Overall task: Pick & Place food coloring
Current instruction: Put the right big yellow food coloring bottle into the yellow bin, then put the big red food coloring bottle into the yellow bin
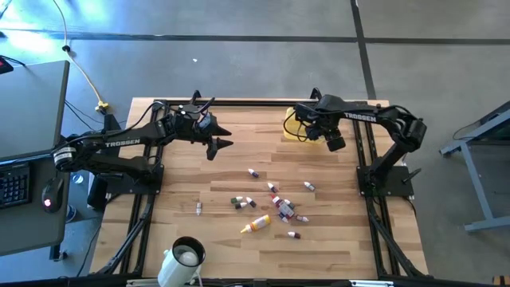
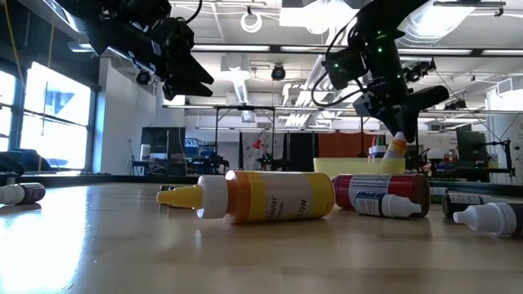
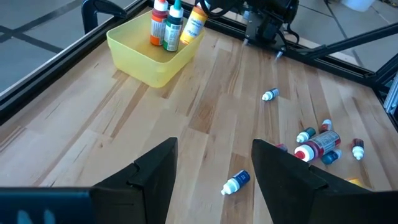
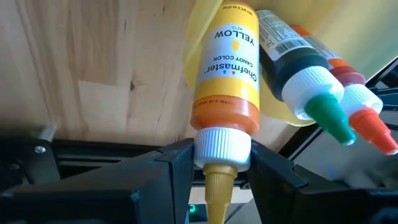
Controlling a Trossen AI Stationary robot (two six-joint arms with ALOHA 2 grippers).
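R gripper (image 4: 214,163) pinches yellow bottle (image 4: 227,68) in tray (image 3: 146,59).

yellow bottle (image 4: 225,74): "Chefmaster CANDY COLOR YELLOW" | both arms (image 1: 119,144): "TROSSEN", clear on the right one

Bright ceiling lights, window glare, soft shadows

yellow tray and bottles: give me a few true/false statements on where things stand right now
1. The right gripper has its fingers at the cap of a yellow bottle in the yellow tray. True.
2. The tray is empty. False: it holds a green-tipped bottle and a red-tipped bottle too.
3. The left gripper carries a bottle. False: its fingers are open and empty.
4. Bottles lie loose on the table. True.
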